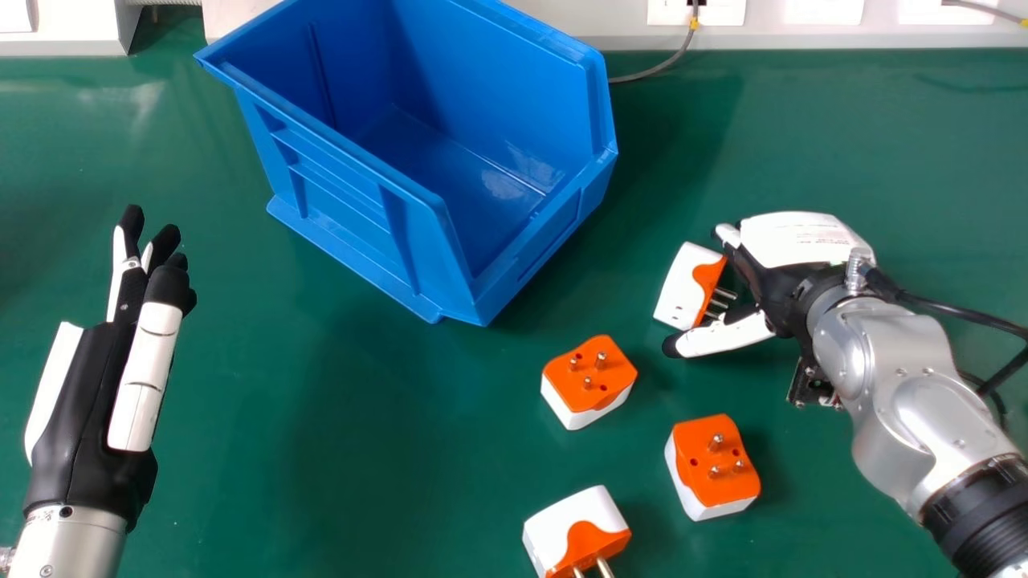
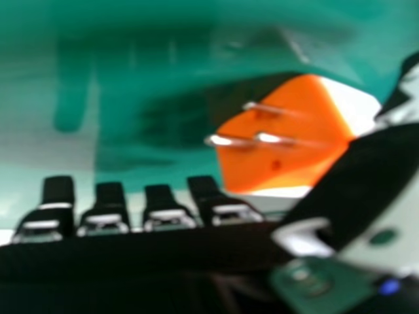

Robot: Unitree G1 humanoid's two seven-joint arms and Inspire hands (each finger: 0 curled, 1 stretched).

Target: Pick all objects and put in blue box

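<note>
Head view, looking down at the green table (image 1: 385, 490): nearest me lies a white-and-orange plug adapter (image 1: 564, 522), well out from the blue box (image 1: 345, 201) on its near side and a little to the right. A second adapter (image 1: 715, 486) sits prongs up, farther right of the box. The left hand (image 1: 92, 417) waits to the box's left, on the near side, its fingers straight and spread a little apart. A third adapter (image 1: 582, 389), also prongs up, is nearer the box, just off its near right corner.

Beyond that, right of the box and roughly level with that corner, the far adapter (image 1: 683, 281) lies between the thumb and fingers of the right hand (image 1: 803, 239). That hand looks loosely spread, not pinching; whether the thumb touches the adapter, I can't tell. The prongs point towards the palm.

I'd call this the first pick, just before the squeeze. Best to close thumb and fingers on the solid sides together, since pressing the prongs could twist it loose. Then lift straight up, staying off the third adapter, cross the box's low front wall with room to spare, and let go down inside.
</note>
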